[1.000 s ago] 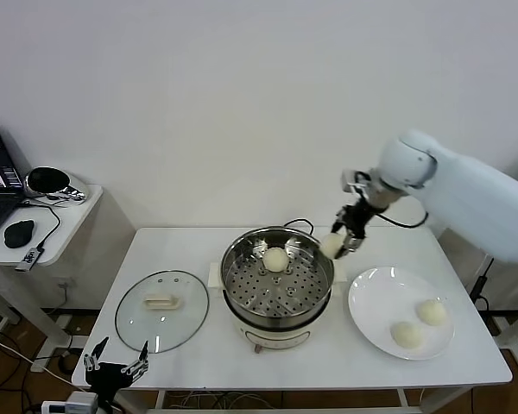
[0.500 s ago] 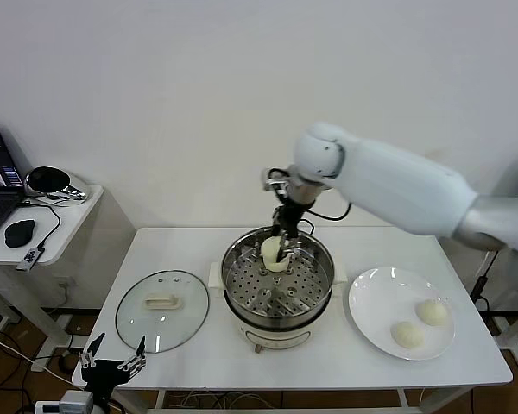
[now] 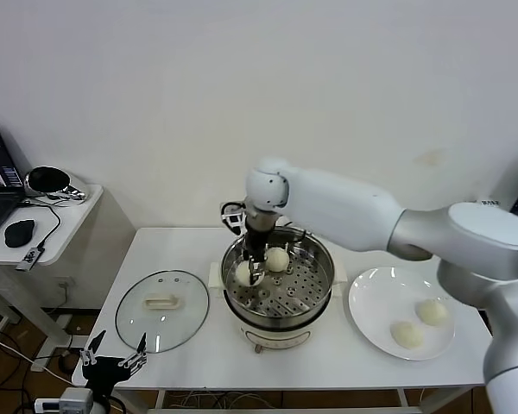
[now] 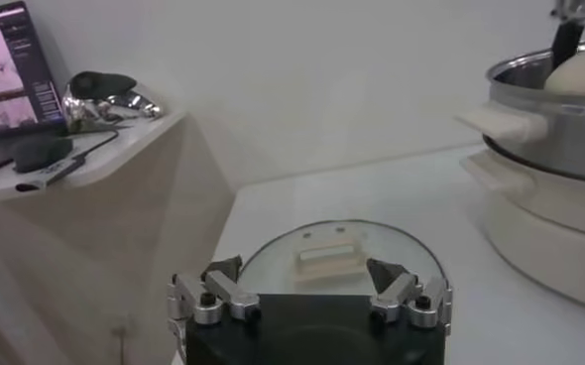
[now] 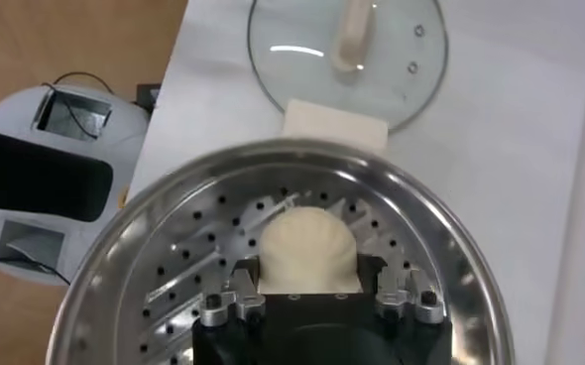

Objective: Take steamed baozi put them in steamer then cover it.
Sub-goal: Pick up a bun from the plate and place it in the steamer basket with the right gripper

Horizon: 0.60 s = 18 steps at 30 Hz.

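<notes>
Right hand [image 3: 250, 274] — arm stretched leftward — grips a baozi [image 5: 308, 246] inside the steamer [image 3: 315, 297].

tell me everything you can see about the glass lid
The glass lid is a round clear pane with a thin metal rim and a cream-white bar handle at its centre. It lies flat, handle up, on the white table, left of the steamer, which is uncovered. Neither gripper touches it.

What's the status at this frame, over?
Right gripper holding a baozi low inside the steamer. Left gripper open, parked above the table's front-left corner. Cover off. No obstruction.
</notes>
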Motion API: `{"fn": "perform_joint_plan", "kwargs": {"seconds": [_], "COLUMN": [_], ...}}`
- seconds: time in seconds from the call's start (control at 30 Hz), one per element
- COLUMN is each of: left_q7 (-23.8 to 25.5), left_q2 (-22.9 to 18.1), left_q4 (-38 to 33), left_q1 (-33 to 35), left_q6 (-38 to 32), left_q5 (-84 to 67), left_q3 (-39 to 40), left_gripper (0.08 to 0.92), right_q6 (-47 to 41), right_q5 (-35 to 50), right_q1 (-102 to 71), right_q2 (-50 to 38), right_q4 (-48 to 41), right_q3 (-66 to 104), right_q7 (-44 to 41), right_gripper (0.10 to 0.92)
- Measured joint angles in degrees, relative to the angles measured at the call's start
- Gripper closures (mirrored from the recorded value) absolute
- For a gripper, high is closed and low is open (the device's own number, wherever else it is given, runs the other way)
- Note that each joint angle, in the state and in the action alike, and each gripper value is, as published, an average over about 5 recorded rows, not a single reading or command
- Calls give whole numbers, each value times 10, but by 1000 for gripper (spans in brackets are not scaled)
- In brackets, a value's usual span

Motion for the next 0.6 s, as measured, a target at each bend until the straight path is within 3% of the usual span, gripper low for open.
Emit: {"fn": "perform_joint_plan", "kwargs": {"seconds": [0.13, 0.4, 0.6], "left_q7": [0, 0, 1], "left_q2": [-2, -6, -6], "left_q4": [1, 2, -1], "left_q1": [0, 1, 2], "left_q6": [0, 0, 0], "left_q5": [1, 3, 4], "left_q3": [3, 6, 7], "left_gripper": [177, 177, 177], "right_q6": [0, -4, -3], "right_q5": [-5, -4, -4], "right_q1": [-12, -20, -8], "right_q2": [3, -1, -20], "right_q4": [-5, -1, 21], "right_q3": [0, 11, 21], "right_q7": [7, 19, 17], "right_gripper": [406, 223, 203]}}
